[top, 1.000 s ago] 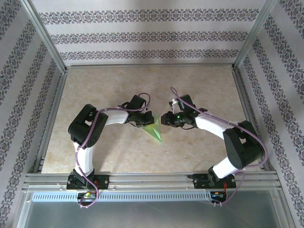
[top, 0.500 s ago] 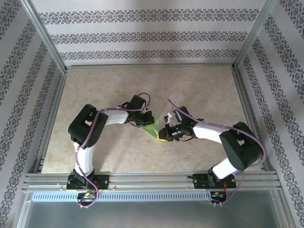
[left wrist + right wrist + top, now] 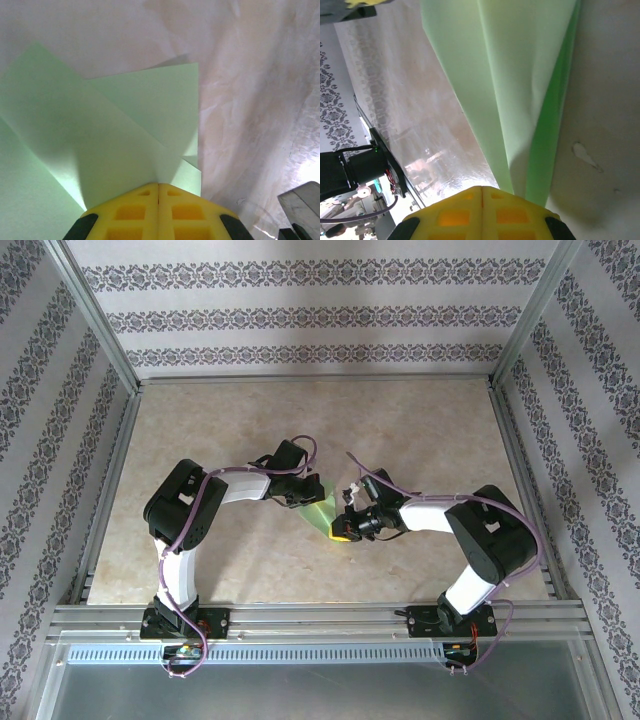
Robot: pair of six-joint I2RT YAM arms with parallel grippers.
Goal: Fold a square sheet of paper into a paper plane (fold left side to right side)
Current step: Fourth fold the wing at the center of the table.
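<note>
Top external view: the folded green paper (image 3: 321,512) lies on the table (image 3: 420,430) near its middle, between the 2 arms. The left gripper (image 3: 306,498) pinches its far-left edge, and the right gripper (image 3: 339,532) pinches its near, narrow end. From the left wrist, yellow fingers (image 3: 131,212) are pressed together on the paper (image 3: 125,125), whose layers fan out flat. From the right wrist, fingers (image 3: 455,217) are clamped shut on a creased strip of paper (image 3: 510,75) lifted off the table.
</note>
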